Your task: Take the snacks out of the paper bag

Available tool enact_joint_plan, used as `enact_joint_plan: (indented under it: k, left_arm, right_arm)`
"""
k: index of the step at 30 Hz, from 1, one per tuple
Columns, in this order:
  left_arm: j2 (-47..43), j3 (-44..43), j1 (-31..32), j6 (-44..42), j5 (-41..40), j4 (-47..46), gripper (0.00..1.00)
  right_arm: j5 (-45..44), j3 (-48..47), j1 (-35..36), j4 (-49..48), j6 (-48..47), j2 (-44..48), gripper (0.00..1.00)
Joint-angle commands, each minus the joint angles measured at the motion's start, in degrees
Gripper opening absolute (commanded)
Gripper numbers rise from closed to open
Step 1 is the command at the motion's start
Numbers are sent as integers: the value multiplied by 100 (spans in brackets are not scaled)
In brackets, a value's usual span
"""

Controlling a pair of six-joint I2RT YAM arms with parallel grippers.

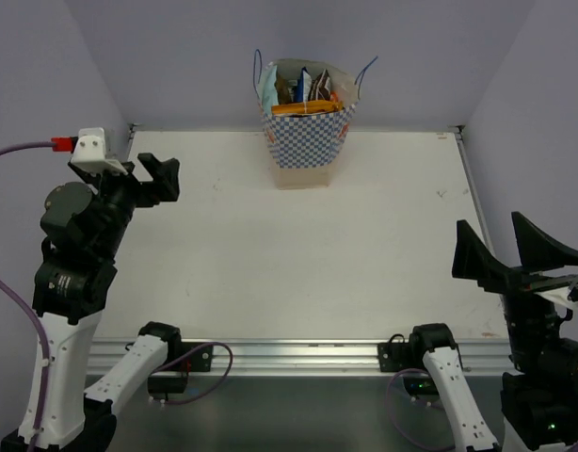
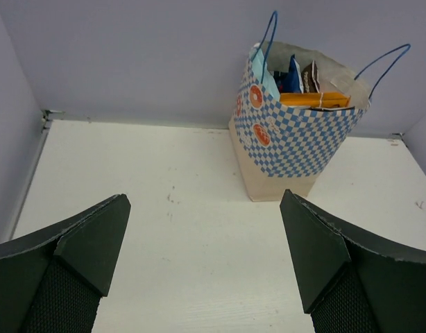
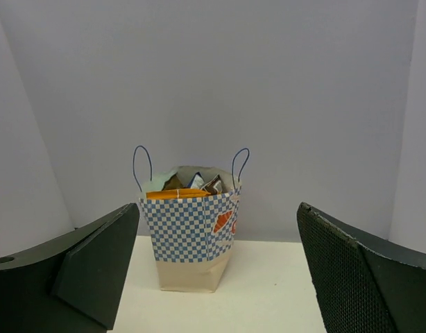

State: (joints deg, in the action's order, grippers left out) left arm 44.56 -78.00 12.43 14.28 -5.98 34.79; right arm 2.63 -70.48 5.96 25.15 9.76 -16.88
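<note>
At the far edge of the table, close to the back wall, stands the paper bag. It is upright with its mouth open to the ceiling, checkered blue and white above a plain cream base. No packet lies on the table, so the task looks to be at its very start, and the step in hand is the first reach.

Both arms sit near the front edge, well apart from the bag. The left gripper has its fingers spread wide with nothing between them. The right gripper is likewise spread and empty, and it faces the bag head on.

The snacks are packed upright inside the bag and poke just above the rim. An orange packet lies across the front of the opening, with a blue one and a dark brown one behind it.

The reach would best come from above, straight down into the mouth, with the fingers narrowed enough to pass between the walls. The orange packet is the most exposed and probably the easiest to pinch by its upper edge.

The bag is likely light and may tip or drag when a packet is pulled. The other gripper could steady the rim, and the lift should go straight up. The thin blue cords arch over both sides of the mouth and could catch a finger, so an entry between them is safest.
</note>
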Motion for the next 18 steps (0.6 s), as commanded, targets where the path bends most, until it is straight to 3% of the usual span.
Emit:
enact_joint_plan:
  k: [1, 8, 12, 18]
  left_arm:
    - [439, 48, 23, 433, 412, -191, 100]
    - [2378, -461, 75, 1339, 1063, -1034, 100]
    - [3531, -1243, 418, 1481, 635, -1745, 100]
    - [5369, -2737, 840, 1525, -182, -2080, 99]
  right_arm:
    - [184, 157, 20, -72, 341, -131, 99]
    - [1159, 666, 11, 113, 869, -657, 99]
    - [1862, 1053, 20, -1, 1063, -816, 99]
    - [2145, 1466, 20, -211, 1098, -869, 99]
